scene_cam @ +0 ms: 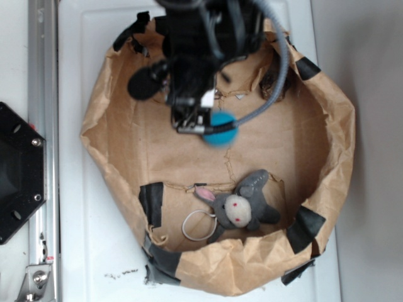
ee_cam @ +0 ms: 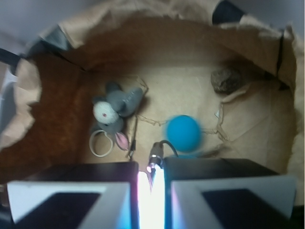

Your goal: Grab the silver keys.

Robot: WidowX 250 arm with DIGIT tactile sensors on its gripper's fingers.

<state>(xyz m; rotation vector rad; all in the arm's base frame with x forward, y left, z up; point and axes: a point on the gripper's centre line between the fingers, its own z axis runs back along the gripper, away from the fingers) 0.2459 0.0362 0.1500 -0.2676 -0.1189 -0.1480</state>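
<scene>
With the silver keys (ee_cam: 156, 155) apparently pinched between the clenched tool (ee_cam: 151, 179), teal felt ball (scene_cam: 220, 129) dangling, a straight lift is advised.

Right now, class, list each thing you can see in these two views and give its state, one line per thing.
gripper: jaws nearly together, a thin dark loop pinched between them.
teal ball: hanging beside the gripper, blurred in the wrist view.
silver keys: cannot be made out.
grey plush bunny: lying on the bin floor, untouched.
white ring: flat beside the bunny.
paper bin: open, taped.
</scene>
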